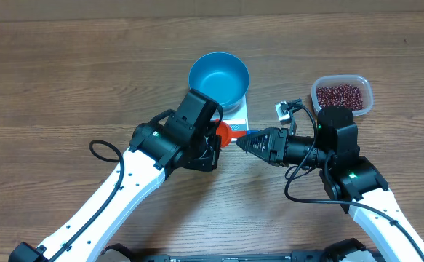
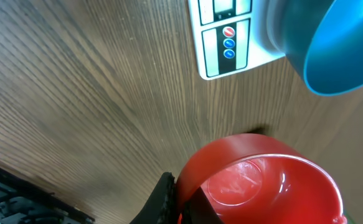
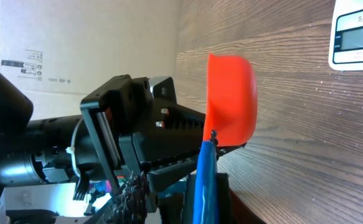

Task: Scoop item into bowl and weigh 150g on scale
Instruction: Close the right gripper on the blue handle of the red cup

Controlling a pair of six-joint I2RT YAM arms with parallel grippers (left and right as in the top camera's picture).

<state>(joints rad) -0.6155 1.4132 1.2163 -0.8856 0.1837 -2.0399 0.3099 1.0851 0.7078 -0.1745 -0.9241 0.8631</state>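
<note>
The left gripper (image 2: pixel 182 203) is pressed together on the wall of a small orange-red scoop (image 2: pixel 262 180). One black finger sits outside the rim and the other inside the cup. The left wrist view shows the inside of the scoop as bare plastic, with no beans in it. It hangs above the wood of the tabletop (image 1: pixel 66 73), near the middle.

The right gripper (image 1: pixel 242 141) points at the scoop from the right-edge side and meets it at its blue handle (image 1: pixel 257 134). In the right wrist view the handle rises from the bottom of the frame to the orange cup. The right fingers themselves are barely seen there. I cannot tell whether this gripper is clamped on the handle or only standing around it.

Just beyond the scoop, toward the far edge, lies the white scale (image 1: pixel 239 115), with its display and button strip facing the two arms. The blue bowl (image 1: pixel 219 76) stands upright on the scale and covers most of its platform. No beans show inside the bowl.

The beans (image 1: pixel 340 94) lie as a dark red heap in a clear plastic tub (image 1: pixel 366 102). The tub is to the right of the scale, toward the right edge and apart from it. The right arm's wrist camera shows between the scale and the tub.
</note>
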